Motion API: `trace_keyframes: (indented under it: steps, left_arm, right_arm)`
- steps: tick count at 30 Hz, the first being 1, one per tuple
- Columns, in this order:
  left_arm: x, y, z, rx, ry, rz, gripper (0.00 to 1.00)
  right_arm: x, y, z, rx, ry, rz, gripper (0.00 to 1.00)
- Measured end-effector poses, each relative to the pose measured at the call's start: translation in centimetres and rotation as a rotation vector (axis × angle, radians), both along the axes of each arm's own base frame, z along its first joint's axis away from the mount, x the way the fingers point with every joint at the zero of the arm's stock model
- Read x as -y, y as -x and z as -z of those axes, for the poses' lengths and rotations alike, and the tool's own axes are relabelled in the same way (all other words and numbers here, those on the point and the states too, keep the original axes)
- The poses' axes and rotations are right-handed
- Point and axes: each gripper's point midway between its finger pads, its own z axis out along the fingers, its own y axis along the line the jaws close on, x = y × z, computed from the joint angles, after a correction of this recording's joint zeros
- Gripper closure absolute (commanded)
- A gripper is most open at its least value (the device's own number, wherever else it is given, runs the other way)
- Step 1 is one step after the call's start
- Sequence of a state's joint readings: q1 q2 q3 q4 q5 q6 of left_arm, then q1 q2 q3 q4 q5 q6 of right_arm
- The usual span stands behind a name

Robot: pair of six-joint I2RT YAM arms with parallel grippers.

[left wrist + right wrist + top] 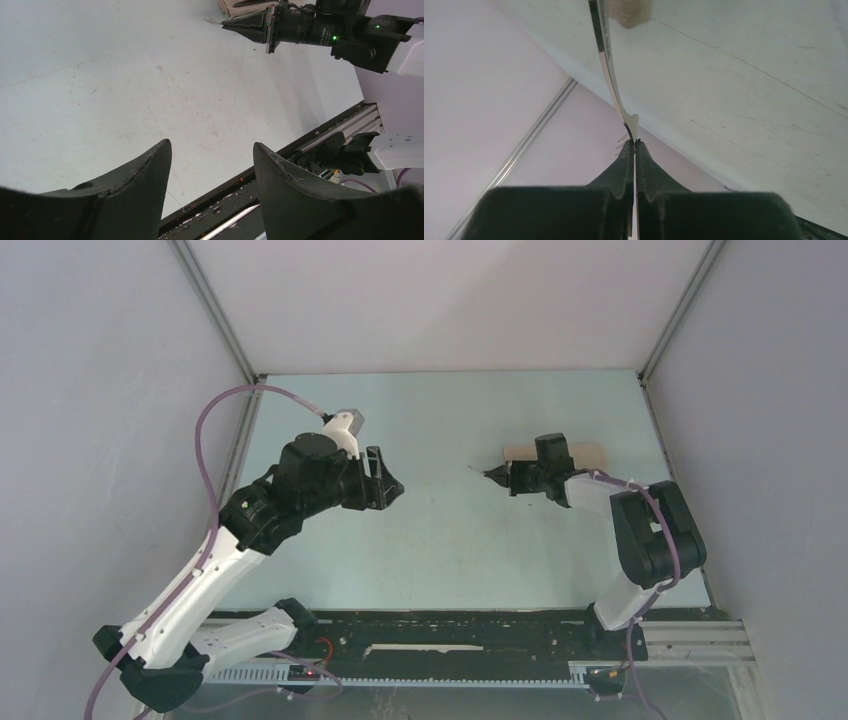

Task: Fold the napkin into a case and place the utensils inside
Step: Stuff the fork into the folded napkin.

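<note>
Right claw [492, 477] is pressed shut on the fork [606, 65], pinching it at what looks like the tine end. The tines stick out ahead of the tips & the handle runs back under the claw, so the fork's long axis lies across the claw's own pointing line. Left claw [393, 485] is spread wide w/ nothing btwn its fingers, hanging over bare worktop [440, 550], well apart from the napkin.

Napkin [590, 454]: folded to a narrow tan strip lying left-right at back right of the worktop, partly hidden by the right wrist in top view. Its left end sits just behind & beside the right claw's tips. In right wrist view the handle's far end overlaps a tan corner of the napkin at top of frame; touching or just above it, can't tell.

Judgement: step in hand is prob. feeding the fork into the case. It turns on the handle lining up w/ the strip and meeting its open side, not a folded edge; which side is open isn't visible. Right arm is far nearer & holds the piece, so likely the mover. Left claw could pin the cloth but must cross the worktop first. Risk: handle snags & drags the strip.
</note>
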State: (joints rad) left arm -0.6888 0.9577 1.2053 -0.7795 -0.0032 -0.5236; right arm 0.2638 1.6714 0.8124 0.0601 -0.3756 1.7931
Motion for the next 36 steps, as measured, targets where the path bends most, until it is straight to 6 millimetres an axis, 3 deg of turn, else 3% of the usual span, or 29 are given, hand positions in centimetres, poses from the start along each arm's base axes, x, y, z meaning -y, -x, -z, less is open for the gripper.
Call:
trace_keyframes:
  steps: [10, 23, 36]
  left_arm:
    - [0.3, -0.2, 0.4, -0.014, -0.007, 0.007, 0.32]
    - [0.6, -0.7, 1.0, -0.027, -0.018, 0.003, 0.32]
    - [0.5, -0.9, 0.9, -0.027, -0.014, -0.002, 0.32]
  right_arm:
    - [1.1, -3.1, -1.3, 0.033, 0.010, 0.026, 1.00]
    - [1.3, -5.0, 0.2, -0.019, 0.039, 0.025, 1.00]
    - [2.5, -5.6, 1.3, -0.067, 0.086, 0.037, 1.00]
